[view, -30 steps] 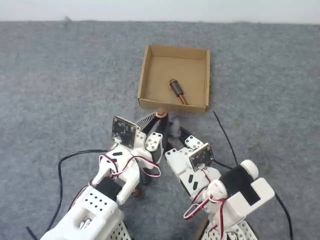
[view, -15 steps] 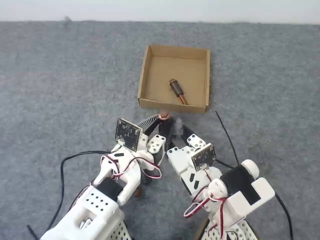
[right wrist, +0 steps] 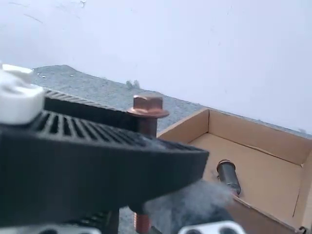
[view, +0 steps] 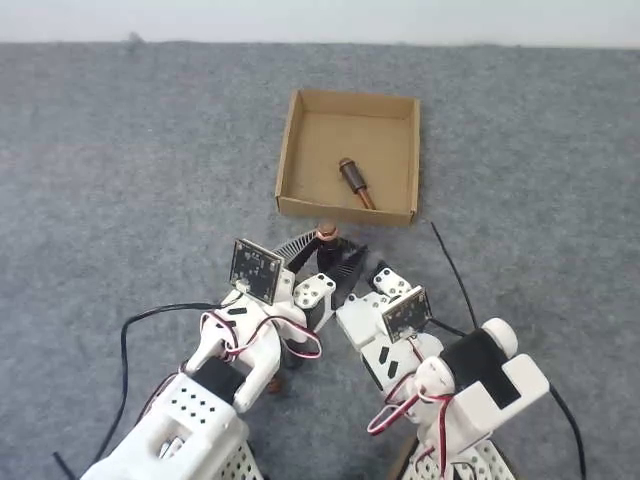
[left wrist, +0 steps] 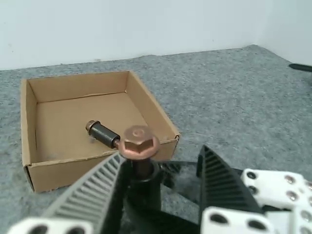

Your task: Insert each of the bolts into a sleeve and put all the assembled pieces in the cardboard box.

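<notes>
In the high view my left gripper (view: 322, 248) is opening around a copper-headed bolt (view: 326, 232), held upright just in front of the cardboard box (view: 347, 97). My right gripper (view: 345, 262) presses in from the right, shut on a dark sleeve (left wrist: 142, 170) that sits under the bolt head (left wrist: 139, 141). In the right wrist view the bolt (right wrist: 147, 105) stands behind a black ribbed finger (right wrist: 97, 161), and its copper shank shows below. One assembled piece (view: 354, 180) lies inside the box, also seen from the left wrist (left wrist: 102, 132) and the right wrist (right wrist: 227, 175).
Grey carpet covers the table all round the box. A black cable (view: 455, 275) trails on the right beside the right arm, and another cable (view: 130, 330) loops at the left. A white wall stands behind the box.
My right gripper has stayed still. The left gripper and bolt have shifted slightly right and toward the arms.
</notes>
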`<state>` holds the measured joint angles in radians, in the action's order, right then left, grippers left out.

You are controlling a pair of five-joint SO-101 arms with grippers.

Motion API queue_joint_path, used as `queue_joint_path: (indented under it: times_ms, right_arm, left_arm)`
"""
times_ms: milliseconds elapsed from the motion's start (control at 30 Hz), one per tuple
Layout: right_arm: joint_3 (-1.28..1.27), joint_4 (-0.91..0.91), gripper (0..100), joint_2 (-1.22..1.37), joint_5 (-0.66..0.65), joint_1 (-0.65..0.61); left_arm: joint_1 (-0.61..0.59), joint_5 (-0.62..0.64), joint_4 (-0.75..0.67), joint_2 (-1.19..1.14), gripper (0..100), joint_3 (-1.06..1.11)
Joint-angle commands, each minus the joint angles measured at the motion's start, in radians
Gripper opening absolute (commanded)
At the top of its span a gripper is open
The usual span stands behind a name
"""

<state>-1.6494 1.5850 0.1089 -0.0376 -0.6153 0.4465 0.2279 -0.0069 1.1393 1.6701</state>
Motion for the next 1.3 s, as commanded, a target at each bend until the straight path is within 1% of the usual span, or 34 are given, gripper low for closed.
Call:
queue_joint_path:
  times_ms: [0, 200, 267, 500, 633, 733, 833, 967, 1033, 1067, 1167, 1267]
  right_arm:
    - [-0.003, 0.031, 0.6, -0.036, 0.011, 0.025]
    - [-0.003, 0.031, 0.6, -0.036, 0.009, 0.025]
    - [-0.002, 0.031, 0.6, -0.036, 0.009, 0.025]
    - [0.002, 0.028, 0.6, -0.036, 0.009, 0.025]
    - [0.002, 0.027, 0.6, -0.036, 0.008, 0.027]
    - [0.002, 0.027, 0.6, -0.038, 0.008, 0.027]
    - [0.002, 0.027, 0.6, -0.038, 0.008, 0.027]
    - [0.002, 0.025, 0.6, -0.038, 0.008, 0.027]
    - [0.002, 0.025, 0.6, -0.036, 0.008, 0.027]
    - [0.002, 0.025, 0.6, -0.036, 0.008, 0.027]
    - [0.002, 0.025, 0.6, -0.036, 0.008, 0.027]
    - [0.002, 0.025, 0.6, -0.036, 0.008, 0.028]
  left_arm:
    - [-0.006, -0.003, 0.012, 0.014, 21, -0.028]
    - [-0.101, -0.005, 0.012, 0.014, 21, -0.054]
    - [-0.11, -0.005, 0.014, 0.014, 21, -0.056]
    - [-0.091, -0.002, 0.014, 0.014, 21, -0.048]
    - [-0.071, 0.075, 0.008, 0.031, 21, -0.05]
    - [-0.074, 0.118, 0.017, 0.138, 21, -0.038]
    - [-0.074, 0.137, 0.098, 0.301, 21, -0.002]
    - [-0.074, 0.137, 0.33, 0.565, 21, 0.001]
    - [-0.074, 0.137, 0.43, 0.692, 21, 0.005]
    - [-0.074, 0.137, 0.463, 0.713, 21, -0.004]
    - [-0.081, 0.135, 0.445, 0.651, 21, -0.012]
    - [-0.138, 0.137, 0.385, 0.638, 21, -0.008]
